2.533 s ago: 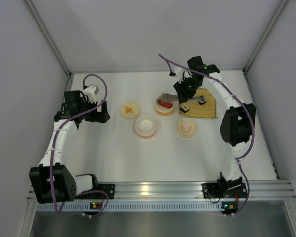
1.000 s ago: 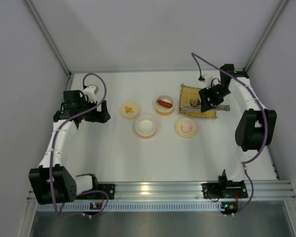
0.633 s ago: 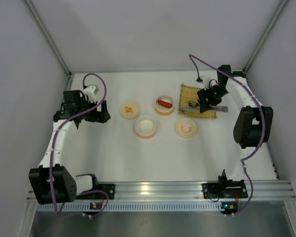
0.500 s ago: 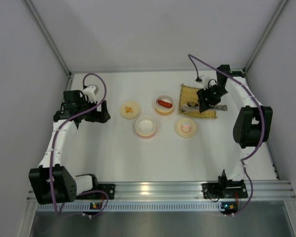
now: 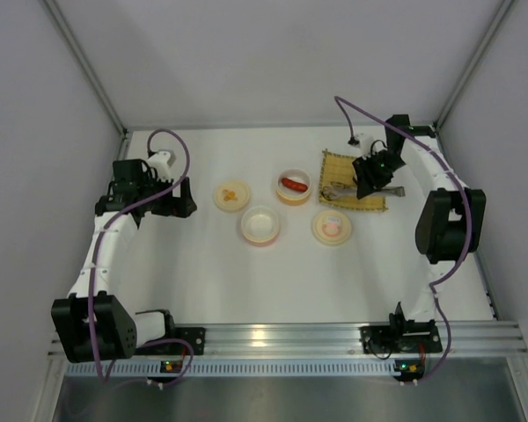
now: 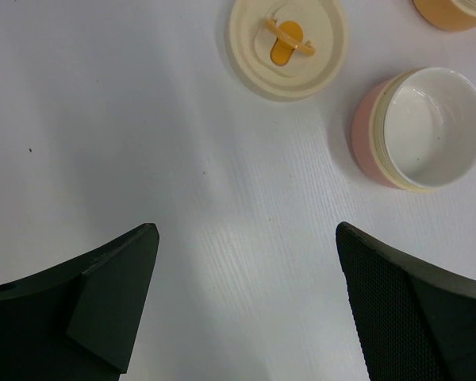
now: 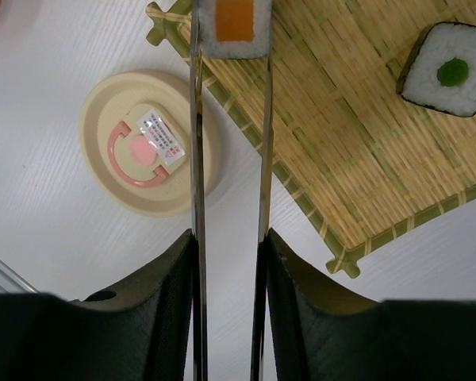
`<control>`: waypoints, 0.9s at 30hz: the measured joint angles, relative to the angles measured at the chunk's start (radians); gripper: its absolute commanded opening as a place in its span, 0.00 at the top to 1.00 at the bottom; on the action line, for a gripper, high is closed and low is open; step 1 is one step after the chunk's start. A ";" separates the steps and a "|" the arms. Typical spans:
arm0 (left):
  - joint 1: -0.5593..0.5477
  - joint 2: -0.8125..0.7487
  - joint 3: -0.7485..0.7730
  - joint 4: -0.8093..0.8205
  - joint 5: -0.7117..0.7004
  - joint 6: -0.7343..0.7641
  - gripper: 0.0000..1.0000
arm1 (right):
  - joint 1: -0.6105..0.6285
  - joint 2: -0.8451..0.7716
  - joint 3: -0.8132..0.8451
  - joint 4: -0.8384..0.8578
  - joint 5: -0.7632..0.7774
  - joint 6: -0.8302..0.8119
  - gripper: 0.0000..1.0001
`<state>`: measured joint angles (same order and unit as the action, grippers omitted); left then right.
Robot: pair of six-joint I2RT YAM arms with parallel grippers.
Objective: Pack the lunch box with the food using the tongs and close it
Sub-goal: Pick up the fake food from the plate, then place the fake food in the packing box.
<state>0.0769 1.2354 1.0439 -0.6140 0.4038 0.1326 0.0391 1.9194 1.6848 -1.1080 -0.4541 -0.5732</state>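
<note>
On the mat [image 7: 365, 119], tongs [image 7: 197, 198] from right claw [image 7: 228, 258] straddle a sushi roll [image 7: 235, 24].

Light is bright, even and diffuse, falling from above onto the white table [image 5: 202, 264]. Shadows are faint and soft-edged. In the top view a pale glare patch sits on the near metal rail [image 5: 262, 333], and small things lack detail. In the left wrist view a soft sheen lies on the table's middle. The left gripper [image 6: 246, 232] and right gripper [image 7: 228, 238] read as near-black, slightly blurred shapes. The tongs [image 7: 195, 159] carry thin bright reflections; the mat [image 7: 365, 143] weave is sharp.
</note>
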 measured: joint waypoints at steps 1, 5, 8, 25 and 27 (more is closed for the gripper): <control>0.000 0.000 0.003 0.000 0.000 0.000 0.01 | 0.000 -0.001 0.000 -0.001 0.000 0.000 0.87; 0.000 0.000 0.007 -0.001 0.000 -0.004 0.02 | 0.000 -0.021 0.022 -0.023 -0.001 0.000 0.93; 0.000 0.000 0.008 -0.001 0.005 -0.010 0.01 | 0.002 -0.071 0.056 -0.039 -0.001 0.006 0.97; 0.021 0.020 0.016 -0.014 0.057 -0.042 0.02 | 0.445 -0.234 0.027 -0.030 0.058 0.092 0.94; 0.024 0.023 0.016 -0.016 0.058 -0.042 0.02 | 0.483 -0.227 0.023 -0.029 0.079 0.097 0.94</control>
<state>0.1009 1.2587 1.0599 -0.6296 0.4614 0.0906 0.5224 1.6920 1.7081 -1.1370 -0.3756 -0.4767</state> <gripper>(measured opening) 0.984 0.358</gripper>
